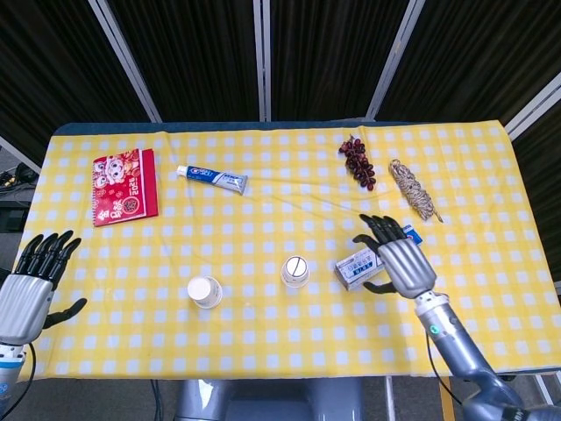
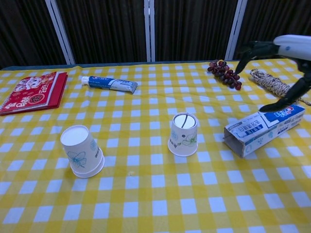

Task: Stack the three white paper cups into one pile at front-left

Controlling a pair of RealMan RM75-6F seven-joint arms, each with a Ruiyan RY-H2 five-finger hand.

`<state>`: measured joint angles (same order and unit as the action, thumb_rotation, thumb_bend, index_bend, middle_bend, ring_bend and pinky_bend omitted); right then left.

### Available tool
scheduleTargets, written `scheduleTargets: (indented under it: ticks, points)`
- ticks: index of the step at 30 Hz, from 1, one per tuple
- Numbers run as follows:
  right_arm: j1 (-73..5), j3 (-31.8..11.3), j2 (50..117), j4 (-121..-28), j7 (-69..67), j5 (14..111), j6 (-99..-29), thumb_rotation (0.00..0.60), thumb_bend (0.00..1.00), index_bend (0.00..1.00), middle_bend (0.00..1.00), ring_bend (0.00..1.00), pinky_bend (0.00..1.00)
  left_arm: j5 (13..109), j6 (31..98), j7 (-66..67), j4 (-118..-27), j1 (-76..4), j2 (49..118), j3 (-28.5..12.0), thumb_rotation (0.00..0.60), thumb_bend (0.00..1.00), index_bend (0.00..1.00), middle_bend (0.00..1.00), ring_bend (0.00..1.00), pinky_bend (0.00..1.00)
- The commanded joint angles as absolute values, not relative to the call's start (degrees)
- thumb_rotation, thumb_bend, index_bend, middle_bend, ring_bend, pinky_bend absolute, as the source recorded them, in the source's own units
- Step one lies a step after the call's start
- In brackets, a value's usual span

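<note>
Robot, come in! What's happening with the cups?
Both robot hands, left and right, open. Two cup piles apart, upside down. Toothpaste box under right.

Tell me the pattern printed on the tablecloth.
Yellow and white checks on the tablecloth, clearest in the chest view.
</note>
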<state>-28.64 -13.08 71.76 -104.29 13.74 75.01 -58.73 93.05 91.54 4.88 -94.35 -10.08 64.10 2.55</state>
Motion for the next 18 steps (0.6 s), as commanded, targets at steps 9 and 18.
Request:
scheduleTargets:
  ticks: [9, 18]
  points:
    - [-41.6, -16.15, 85.51, -100.44, 26.26, 59.33, -51.4, 0.6, 0.13, 0.33, 0.05, 0.0, 0.02, 91.64, 89.71, 0.82, -92.82, -10.12, 63.45, 1.16, 0.6, 0.16, 0.0, 0.0, 0.0, 0.0]
    - [-45.4, -14.39, 89.13, -98.35, 30.71, 53.6, -52.15, 0.6, 0.13, 0.28, 0.02, 0.0, 0.0, 91.53, 88.74, -0.94, -92.32, -10.03, 63.07, 0.52, 0.6, 0.16, 0.0, 0.0, 0.0, 0.0]
